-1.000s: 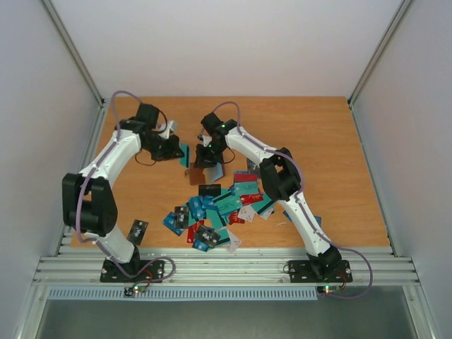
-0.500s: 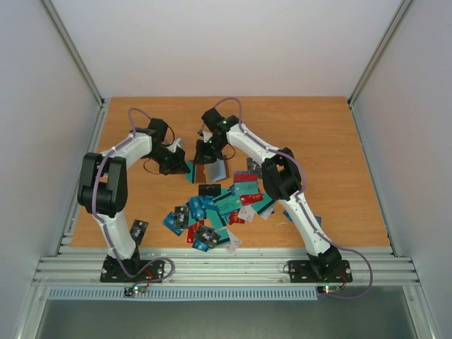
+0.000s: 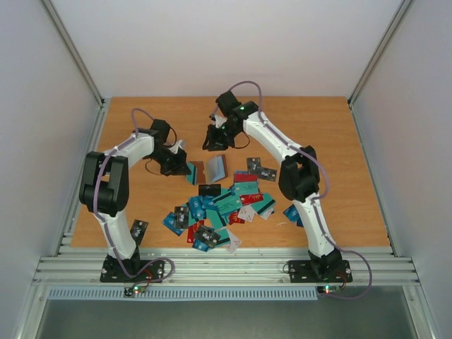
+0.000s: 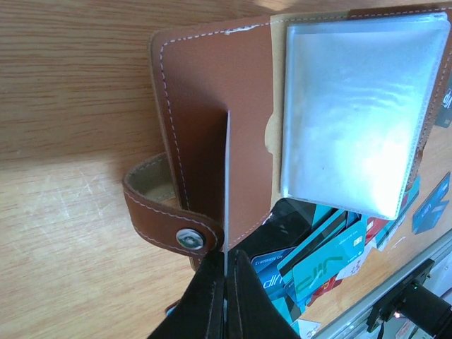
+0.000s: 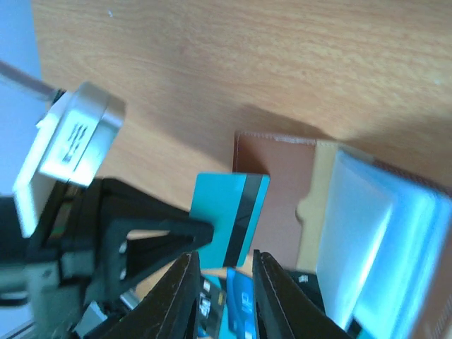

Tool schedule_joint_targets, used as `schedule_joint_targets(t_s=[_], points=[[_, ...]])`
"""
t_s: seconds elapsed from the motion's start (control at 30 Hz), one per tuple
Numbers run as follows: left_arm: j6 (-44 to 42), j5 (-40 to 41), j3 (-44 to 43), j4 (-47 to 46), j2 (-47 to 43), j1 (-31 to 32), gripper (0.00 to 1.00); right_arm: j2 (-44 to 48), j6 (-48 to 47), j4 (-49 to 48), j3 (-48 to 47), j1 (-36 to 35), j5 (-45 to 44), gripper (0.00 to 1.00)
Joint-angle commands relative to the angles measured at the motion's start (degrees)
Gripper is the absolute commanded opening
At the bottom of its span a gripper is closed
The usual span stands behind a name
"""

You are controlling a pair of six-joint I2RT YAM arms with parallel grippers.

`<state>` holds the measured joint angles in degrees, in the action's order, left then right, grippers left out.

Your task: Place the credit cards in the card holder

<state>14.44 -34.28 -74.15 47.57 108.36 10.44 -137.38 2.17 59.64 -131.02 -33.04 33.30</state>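
Observation:
The card holder (image 3: 200, 171) lies open on the table, brown cover to the left and clear sleeves (image 3: 218, 167) to the right. It fills the left wrist view (image 4: 205, 120) and shows in the right wrist view (image 5: 279, 183). My left gripper (image 3: 182, 167) is shut on a teal credit card (image 5: 229, 215), which stands on edge over the brown cover; the left wrist view (image 4: 226, 258) shows that card (image 4: 227, 183) edge-on. My right gripper (image 3: 214, 138) is open and empty, above and behind the holder; its jaws (image 5: 222, 272) stand apart. Many credit cards (image 3: 219, 205) lie piled near the holder.
A black card (image 3: 138, 229) lies alone near the left arm's base. More cards (image 3: 258, 167) lie right of the holder and one (image 3: 292, 212) lies by the right arm. The metal rail (image 3: 226, 268) runs along the near edge.
My right gripper has drawn back and up from the card holder, which now lies open by itself. My left gripper has brought the teal card down to the brown cover.

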Motion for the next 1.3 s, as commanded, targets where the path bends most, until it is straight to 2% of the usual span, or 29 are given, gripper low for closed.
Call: schedule_joint_targets(t_s=[0.0,0.23,0.37,1.27], points=[[-1.5,0.0,-2.0,0.3,-0.9,0.6,0.0,7.9,-1.3,0.1,7.2,-0.1,-1.9,0.24],[-2.6,0.2,-2.7,1.6,-1.3,0.7,0.0,15.5,-3.0,-4.0,22.5,-0.2,-4.8,0.29],[-2.7,0.1,-2.1,1.2,-1.7,0.7,0.0,16.2,-2.4,-6.3,27.0,-0.2,-4.3,0.3],[-2.9,-0.4,-1.5,1.0,-2.4,0.8,0.0,9.6,0.3,-9.1,26.6,-0.4,-3.5,0.36]])
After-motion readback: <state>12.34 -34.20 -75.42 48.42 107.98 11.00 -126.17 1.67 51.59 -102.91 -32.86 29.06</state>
